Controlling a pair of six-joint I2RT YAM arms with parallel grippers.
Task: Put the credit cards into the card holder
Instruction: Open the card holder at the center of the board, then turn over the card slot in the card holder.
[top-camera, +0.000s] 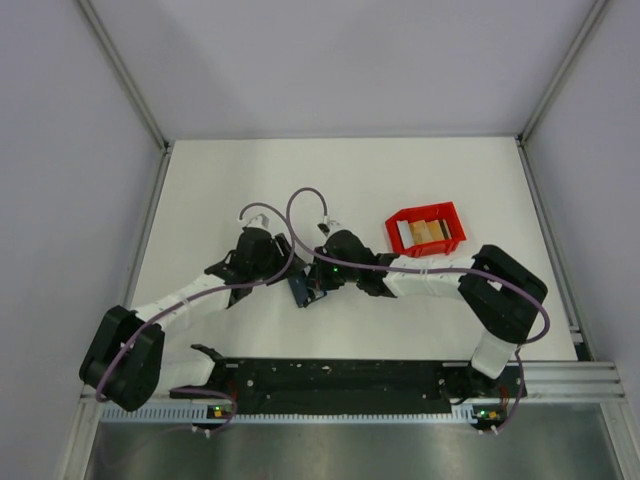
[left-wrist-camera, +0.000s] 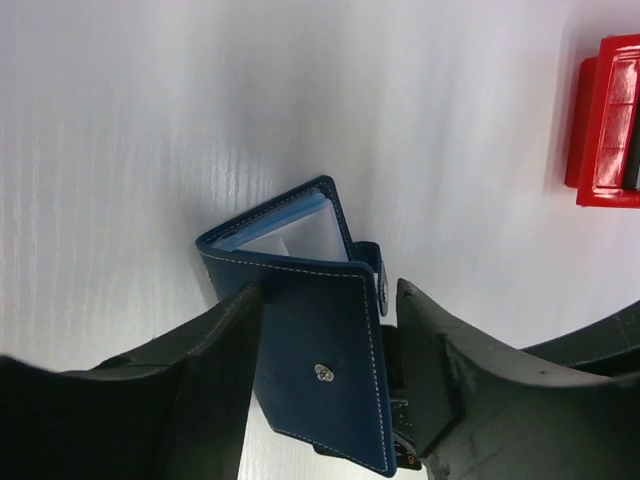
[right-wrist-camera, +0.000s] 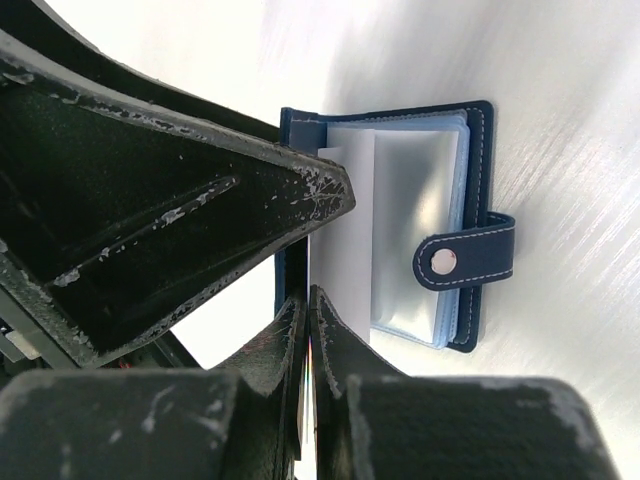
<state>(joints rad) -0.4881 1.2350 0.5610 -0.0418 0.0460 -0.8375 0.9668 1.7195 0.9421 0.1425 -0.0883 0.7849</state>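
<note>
Enclosure: grey walls (top-camera: 340, 60) on three sides with metal framing at the corners; white table (top-camera: 350, 180), matte and faintly ribbed up close.

Count: two arms, one red bin, one card holder, and one white card outside the bin. The number of cards in the bin cannot be told.

Left arm (top-camera: 190, 300) and right arm (top-camera: 430, 280) both reach to the table's middle, their wrists close together.

Red bin (top-camera: 425, 212): right of centre, behind the right arm, well apart from the holder. It holds a tan card (top-camera: 432, 232) and a whitish card (top-camera: 402, 236) beside it.

Card holder (left-wrist-camera: 320, 340): navy, between the two wrists, open, with a light blue interior and clear pockets. Its snap strap (right-wrist-camera: 465, 258) is folded over the pockets' edge.

Left gripper (left-wrist-camera: 328, 288): fingers apart, straddling the holder's outer cover. Whether they actually clamp it cannot be told.

Right gripper (right-wrist-camera: 310, 297): fingertips together, pinching the white card (right-wrist-camera: 345, 230) by its near edge. The card's far part lies over the holder's pockets, next to the spine.
</note>
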